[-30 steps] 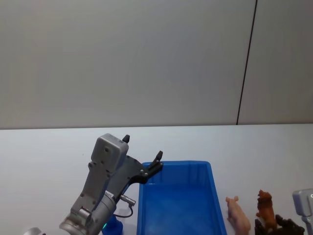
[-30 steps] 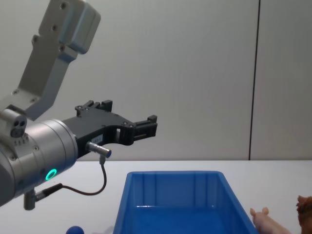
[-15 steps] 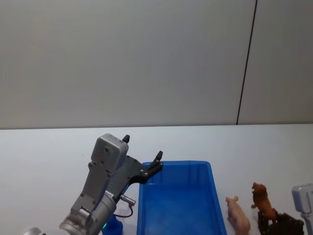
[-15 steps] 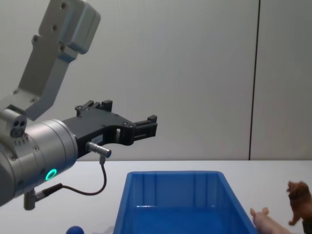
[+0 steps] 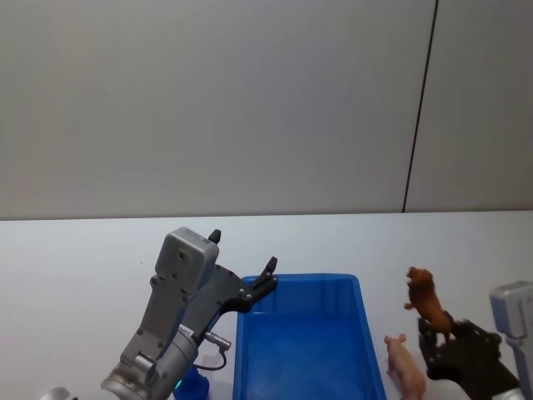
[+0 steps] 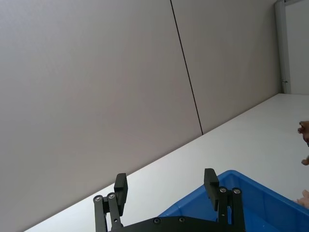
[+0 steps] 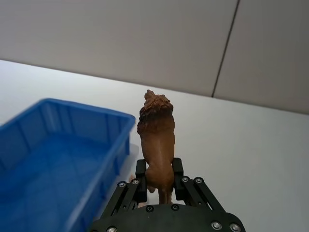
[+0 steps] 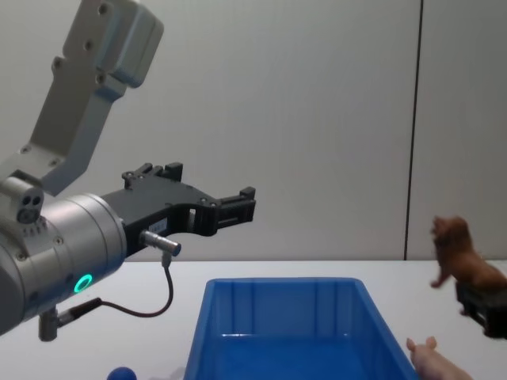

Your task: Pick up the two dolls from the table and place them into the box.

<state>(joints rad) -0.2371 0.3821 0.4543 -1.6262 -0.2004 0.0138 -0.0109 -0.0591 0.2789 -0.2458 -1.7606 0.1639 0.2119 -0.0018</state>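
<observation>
The right wrist view shows the right claw pinching the brown doll upright by its hind end. The chest view adds that the doll hangs clear above the bench, right of the blue box. In the head view the pink doll lies on the bench just beside the box's right wall, and the left claw, spread wide, hovers near the box's far left corner.
</observation>
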